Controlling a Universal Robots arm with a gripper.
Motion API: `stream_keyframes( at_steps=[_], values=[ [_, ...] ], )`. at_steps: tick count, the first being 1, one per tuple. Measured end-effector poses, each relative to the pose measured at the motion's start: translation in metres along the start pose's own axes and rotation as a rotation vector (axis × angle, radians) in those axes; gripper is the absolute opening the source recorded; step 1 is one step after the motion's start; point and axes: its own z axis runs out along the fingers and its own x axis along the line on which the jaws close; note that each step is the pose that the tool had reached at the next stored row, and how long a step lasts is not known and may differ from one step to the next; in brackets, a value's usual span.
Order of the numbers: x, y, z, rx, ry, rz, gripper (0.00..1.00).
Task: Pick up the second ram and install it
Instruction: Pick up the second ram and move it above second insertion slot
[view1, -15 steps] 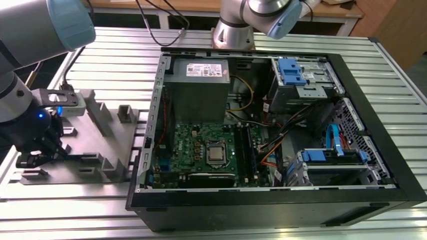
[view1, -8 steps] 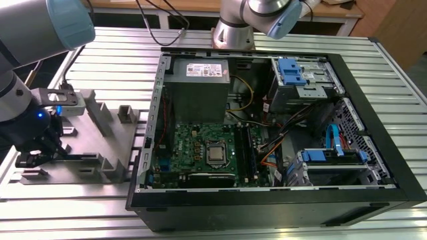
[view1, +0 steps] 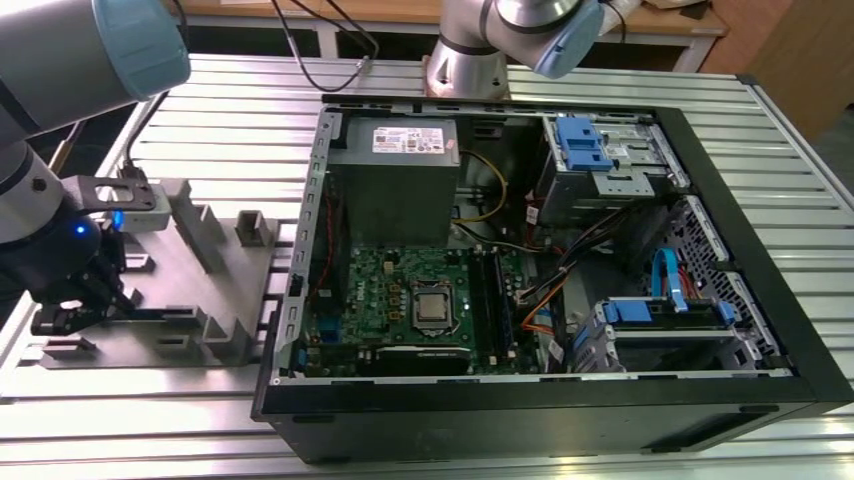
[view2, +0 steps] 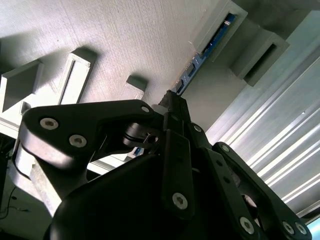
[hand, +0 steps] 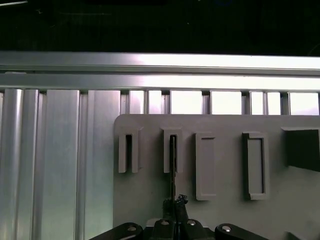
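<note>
Over at the exterior view's left, gripper (view1: 70, 312) is down on the grey rack (view1: 200, 285), pinched nearly shut on the ram (view2: 212, 44), which stands on edge in its slot so its flat sides can be clamped.

Long thin flat dark blue-green memory stick (view2: 202, 52): stands on edge, far end seated in slotted grey holder block (view2: 207, 22) on grey fixture plate (view2: 125, 30). Near end pinched by black end effector (view2: 171, 102). In first wrist view, stick (hand: 172, 165) edge-on, thin dark line.
</note>
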Motion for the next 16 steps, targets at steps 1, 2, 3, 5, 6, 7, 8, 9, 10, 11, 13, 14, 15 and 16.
stream_keyframes(
  at_steps=[1,2,3,5,6,7,8,9,10,11,13,14,15,16],
  values=[
    [0.0,0.0,0.0,-0.0001,0.0,0.0,0.08],
    [0.0,0.0,0.0,-0.0001,0.0001,0.0,0.08],
    [0.0,0.0,0.0,-0.0001,0.0,-0.001,0.08],
    [0.0,0.0,0.0,-0.0001,0.0001,-0.001,0.08],
    [0.0,0.0,0.0,-0.0001,0.0001,-0.001,0.08],
    [0.0,0.0,0.0,-0.0002,0.0001,-0.001,0.08],
    [0.0,0.0,0.0,-0.0002,0.0002,-0.003,0.08],
    [0.0,0.0,0.0,-0.0001,0.0,-0.003,0.08],
    [0.0,0.0,-0.0004,-0.0001,-0.0003,-0.003,0.08],
    [0.0,0.0001,-0.0019,-0.0004,-0.0006,-0.003,0.08],
    [-0.0002,0.0002,-0.0051,-0.0002,-0.0018,-0.003,0.08],
    [-0.0003,0.0003,-0.007,-0.0002,-0.0025,-0.003,0.08],
    [-0.0004,0.0004,-0.0093,-0.0003,-0.0034,-0.003,0.08],
    [-0.0005,0.0005,-0.0109,-0.0003,-0.0043,-0.003,0.08]
  ],
)
